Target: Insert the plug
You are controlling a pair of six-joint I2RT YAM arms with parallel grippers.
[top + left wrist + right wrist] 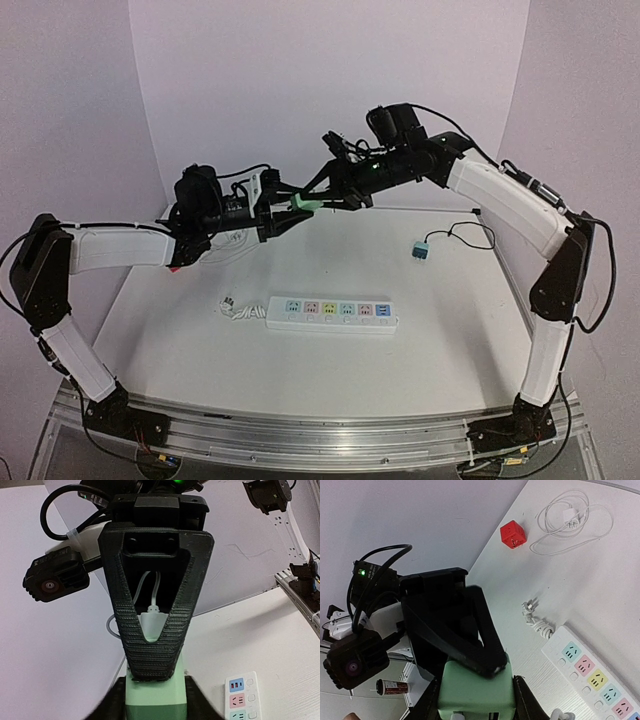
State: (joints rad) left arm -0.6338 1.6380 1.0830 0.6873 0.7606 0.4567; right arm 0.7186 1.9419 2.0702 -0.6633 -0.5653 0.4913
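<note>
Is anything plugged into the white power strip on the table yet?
No, in the top view all six coloured sockets of the power strip lie bare, with nothing plugged into them.

White table (200, 370). Power strip (330, 314) lies mid-table; a blue plug (419, 250) lies apart from it, on the right. Red cube (513, 534) sits near a coiled cable (570, 517).

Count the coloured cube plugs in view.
3. The green plug is held in mid-air, gripped from both sides; the blue plug lies on the right of the table, cable attached; the red plug sits beside a white charger. More may be hidden.
</note>
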